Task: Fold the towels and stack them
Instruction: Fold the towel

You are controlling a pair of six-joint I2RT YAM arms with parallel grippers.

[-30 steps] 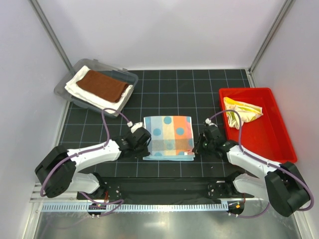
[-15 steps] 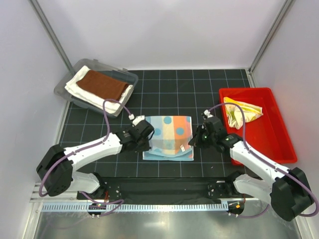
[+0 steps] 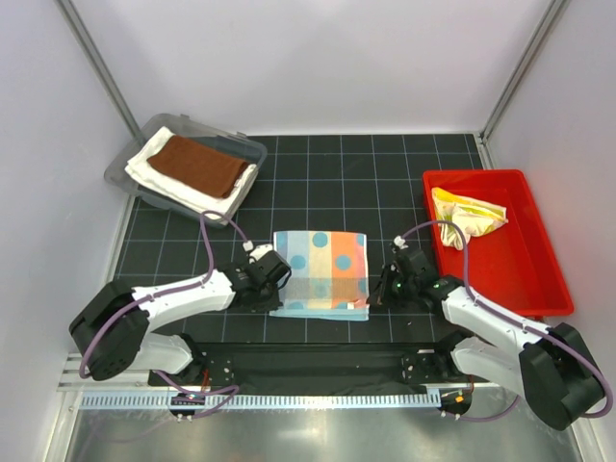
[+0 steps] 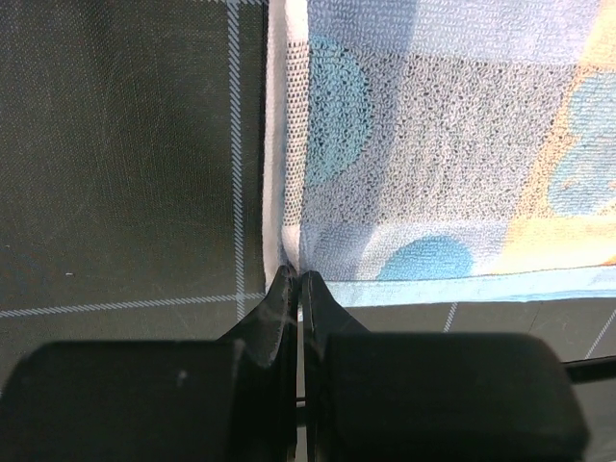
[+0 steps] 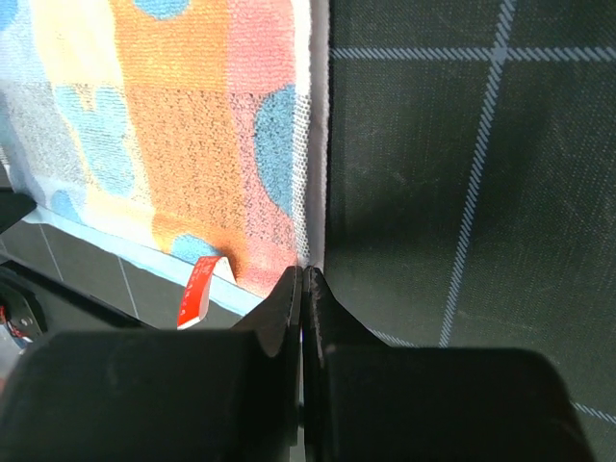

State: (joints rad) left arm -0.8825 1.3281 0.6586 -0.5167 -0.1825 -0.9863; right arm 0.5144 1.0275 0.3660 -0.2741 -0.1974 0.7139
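Note:
The light-blue towel with coloured dots (image 3: 320,269) lies folded flat on the black grid mat in the middle. My left gripper (image 3: 275,286) is shut on its near-left corner; in the left wrist view the white hem (image 4: 279,144) runs straight into the closed tips (image 4: 295,276). My right gripper (image 3: 376,293) is shut on the near-right corner (image 5: 306,252), beside a small red tag (image 5: 200,289). A rust-brown towel (image 3: 197,166) rests on a cream-white one (image 3: 154,173) at the back left. A crumpled yellow towel (image 3: 464,214) is at the right.
The brown and white towels sit in a grey tray (image 3: 207,127) at the back left. The yellow towel lies in the far end of a red bin (image 3: 515,265) at the right. White walls enclose the mat on three sides.
Both grippers, shut throughout, have moved the dotted towel's near corners forward and then back towards the arm bases. The towel now lies flat, slightly nearer and to the left.

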